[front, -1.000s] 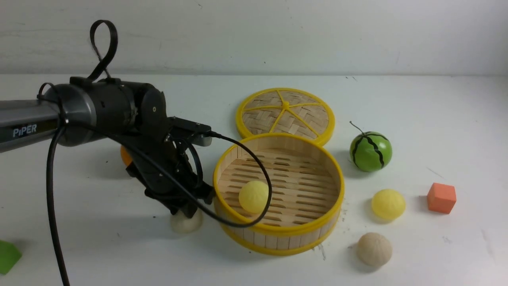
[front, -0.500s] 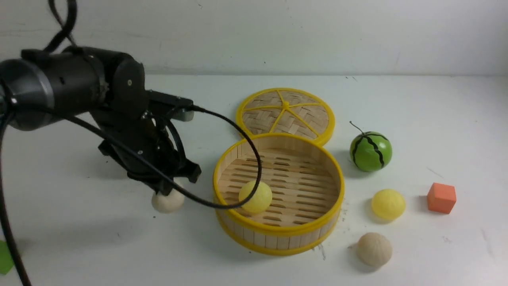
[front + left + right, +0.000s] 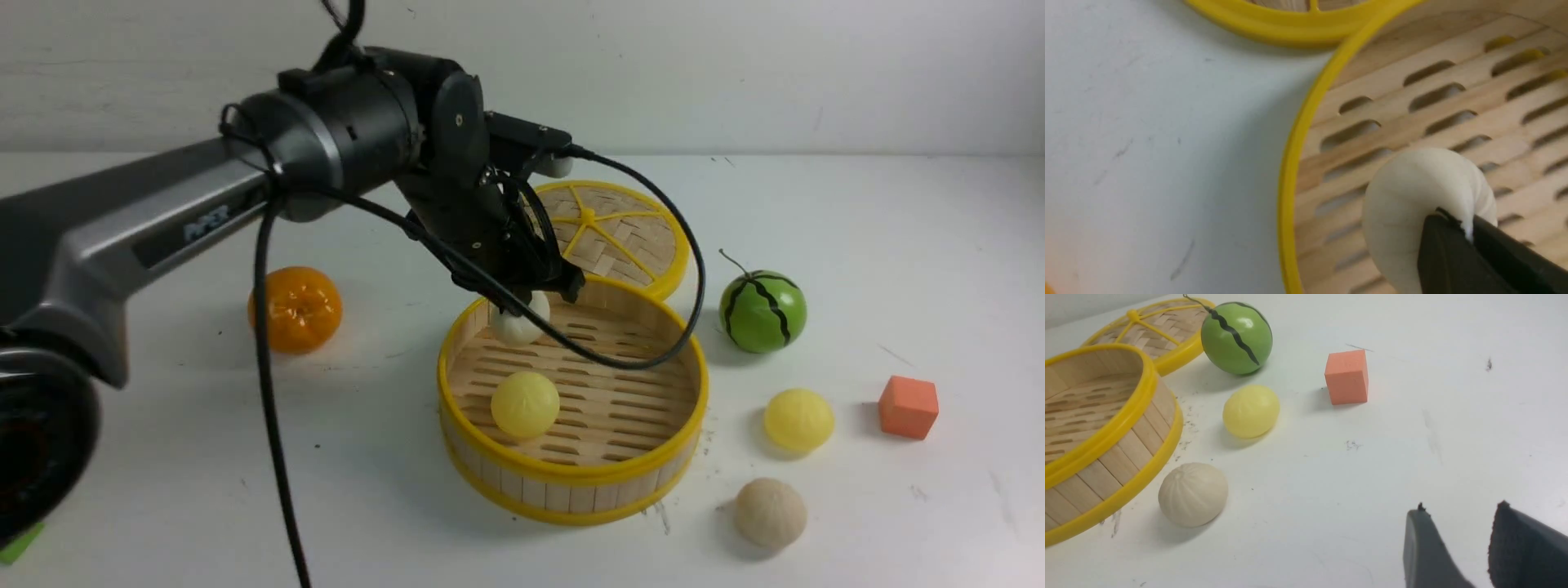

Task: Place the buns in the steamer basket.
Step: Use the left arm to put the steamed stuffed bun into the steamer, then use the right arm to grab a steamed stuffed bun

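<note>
**Held bun hanging just inside the basket's far-left rim**

Far left, the glossy orange tangerine (image 3: 295,309) is sitting well apart from the work. The left gripper (image 3: 522,304) is pinching the pleated beige-white bun (image 3: 518,325) by its edge, jaws clamped on it. The bun is hanging straight below the gripper, just inside the far-left yellow rim of the round bamboo steamer basket (image 3: 571,474), so opening the jaws should be enough. The pale yellow bun (image 3: 525,404) on the slats is lying nearer the camera, not underneath. Rightwards, a second pale yellow bun (image 3: 798,420) and a beige pleated bun (image 3: 770,512) are lying outside the basket. Both are nearer the right gripper (image 3: 1458,510), whose jaws are standing apart, empty.
</note>
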`<state>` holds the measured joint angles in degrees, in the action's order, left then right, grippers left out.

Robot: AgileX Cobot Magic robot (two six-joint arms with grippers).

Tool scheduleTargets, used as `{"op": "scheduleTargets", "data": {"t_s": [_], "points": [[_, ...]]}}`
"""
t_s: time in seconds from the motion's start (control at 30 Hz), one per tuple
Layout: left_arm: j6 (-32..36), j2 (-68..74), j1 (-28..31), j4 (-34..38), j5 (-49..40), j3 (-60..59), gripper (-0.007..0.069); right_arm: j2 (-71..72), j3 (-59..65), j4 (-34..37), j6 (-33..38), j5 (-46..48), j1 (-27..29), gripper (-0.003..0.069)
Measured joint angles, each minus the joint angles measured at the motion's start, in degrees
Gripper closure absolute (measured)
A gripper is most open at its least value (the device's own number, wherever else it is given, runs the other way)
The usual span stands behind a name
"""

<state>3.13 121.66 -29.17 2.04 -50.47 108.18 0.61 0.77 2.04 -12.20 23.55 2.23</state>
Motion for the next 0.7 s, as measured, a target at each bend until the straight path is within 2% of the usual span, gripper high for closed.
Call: {"op": "scheduleTargets", "data": {"t_s": [0.1, 0.2, 0.37, 0.4, 0.43, 0.53, 0.6, 0.63, 0.7], "points": [[-0.9, 4.8, 0.1, -3.2, -0.4, 4.2, 0.0597, 0.0, 0.0, 0.0, 0.0, 0.0, 0.0, 0.0418], [-1.3, 7.6, 0.1, -4.0, -1.7, 7.1, 0.052, 0.0, 0.0, 0.0, 0.0, 0.0, 0.0, 0.0418], [-1.5, 7.6, 0.1, -3.2, -3.7, 8.1, 0.0281, 0.0, 0.0, 0.0, 0.0, 0.0, 0.0, 0.0418], [-1.5, 7.6, 0.1, -3.2, -3.7, 8.1, 0.0281, 0.0, 0.0, 0.0, 0.0, 0.0, 0.0, 0.0418], [-1.6, 7.1, 0.1, -2.6, -4.7, 8.1, 0.0222, 0.0, 0.0, 0.0, 0.0, 0.0, 0.0, 0.0418], [-3.1, 5.0, 0.1, -0.6, -7.9, 8.1, 0.0164, 0.0, 0.0, 0.0, 0.0, 0.0, 0.0, 0.0418], [-4.1, 2.7, 0.1, 0.5, -9.7, 8.1, 0.0178, 0.0, 0.0, 0.0, 0.0, 0.0, 0.0, 0.0418], [-4.9, 0.8, 0.1, 1.0, -11.0, 8.1, 0.0211, 0.0, 0.0, 0.0, 0.0, 0.0, 0.0, 0.0418], [-6.3, -3.8, 0.1, 1.7, -13.7, 8.1, 0.0336, 0.0, 0.0, 0.0, 0.0, 0.0, 0.0, 0.0418]]}}
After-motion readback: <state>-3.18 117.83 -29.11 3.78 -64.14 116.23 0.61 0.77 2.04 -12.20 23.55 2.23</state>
